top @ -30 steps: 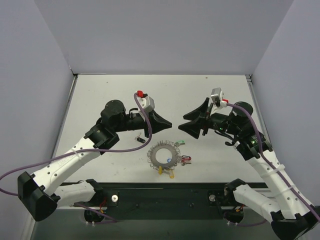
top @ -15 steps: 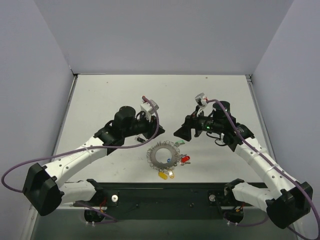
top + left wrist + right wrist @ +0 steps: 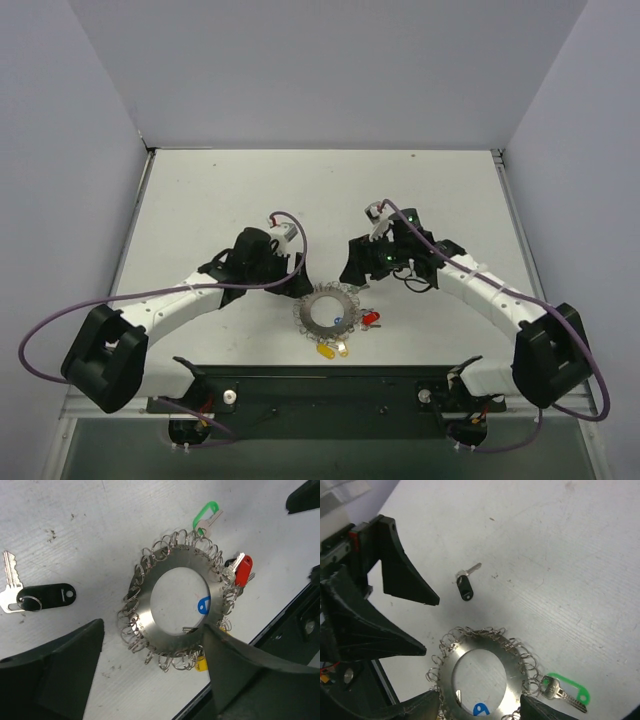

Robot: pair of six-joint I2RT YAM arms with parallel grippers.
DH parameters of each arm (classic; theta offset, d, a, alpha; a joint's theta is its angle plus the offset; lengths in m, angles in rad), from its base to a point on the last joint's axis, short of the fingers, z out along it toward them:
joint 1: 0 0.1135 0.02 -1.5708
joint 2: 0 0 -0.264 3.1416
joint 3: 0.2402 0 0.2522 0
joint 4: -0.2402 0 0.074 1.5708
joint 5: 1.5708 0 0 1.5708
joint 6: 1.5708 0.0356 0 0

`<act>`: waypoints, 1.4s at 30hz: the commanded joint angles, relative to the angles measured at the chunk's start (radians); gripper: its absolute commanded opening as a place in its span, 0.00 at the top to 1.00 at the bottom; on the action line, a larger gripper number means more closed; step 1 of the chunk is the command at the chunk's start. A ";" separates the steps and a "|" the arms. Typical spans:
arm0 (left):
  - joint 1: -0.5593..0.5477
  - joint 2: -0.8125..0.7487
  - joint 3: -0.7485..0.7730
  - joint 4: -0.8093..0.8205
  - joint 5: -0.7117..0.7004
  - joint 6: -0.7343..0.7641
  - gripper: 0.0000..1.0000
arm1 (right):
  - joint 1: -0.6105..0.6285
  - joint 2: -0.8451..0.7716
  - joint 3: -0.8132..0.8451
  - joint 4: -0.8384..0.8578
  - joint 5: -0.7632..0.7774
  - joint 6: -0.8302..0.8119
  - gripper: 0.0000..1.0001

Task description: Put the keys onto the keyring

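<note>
Nearest the arm bases, a yellow key [image 3: 326, 351] lay at the near rim of the keyring [image 3: 146, 611], which rested flat on the white table [image 3: 220, 190], its silvery band fringed all round with small wire loops. A blue tag [image 3: 204, 605] showed inside the hollow centre, against the inner edge. A red key [image 3: 243, 569] sat at the ring's right side among the loops, and a green key [image 3: 207, 515] lay against the far right of the rim; whether either was threaded onto a loop could not be told. The left gripper [image 3: 153, 625] hung low at the ring's far left with its fingers spread wide and nothing between them but the ring below. The right gripper [image 3: 480, 695] hung low at the ring's far right, its fingers likewise held well apart and gripping nothing. Whether any fingertip touched the ring could not be told. Beyond the ring on the left, a black key [image 3: 465, 586] lay by itself on the bare tabletop, apart from the rim and close to the left gripper's fingers.
</note>
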 commanded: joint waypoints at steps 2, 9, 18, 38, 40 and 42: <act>0.010 0.033 0.023 -0.010 -0.038 -0.037 0.05 | 0.051 0.112 0.078 -0.012 0.152 0.055 0.39; 0.047 0.018 0.024 -0.055 -0.097 -0.051 0.05 | 0.075 0.250 0.188 -0.058 0.257 0.132 0.55; 0.087 -0.007 0.009 -0.041 -0.038 -0.034 0.10 | 0.114 0.355 0.261 -0.084 0.272 0.154 0.65; 0.089 0.016 0.011 -0.020 -0.007 -0.020 0.18 | 0.204 0.445 0.367 -0.191 0.360 0.128 0.67; 0.089 0.007 0.007 -0.023 -0.013 -0.019 0.18 | 0.210 0.465 0.382 -0.195 0.354 0.129 0.67; 0.089 0.002 0.006 -0.026 -0.019 -0.016 0.18 | 0.215 0.485 0.390 -0.195 0.348 0.134 0.69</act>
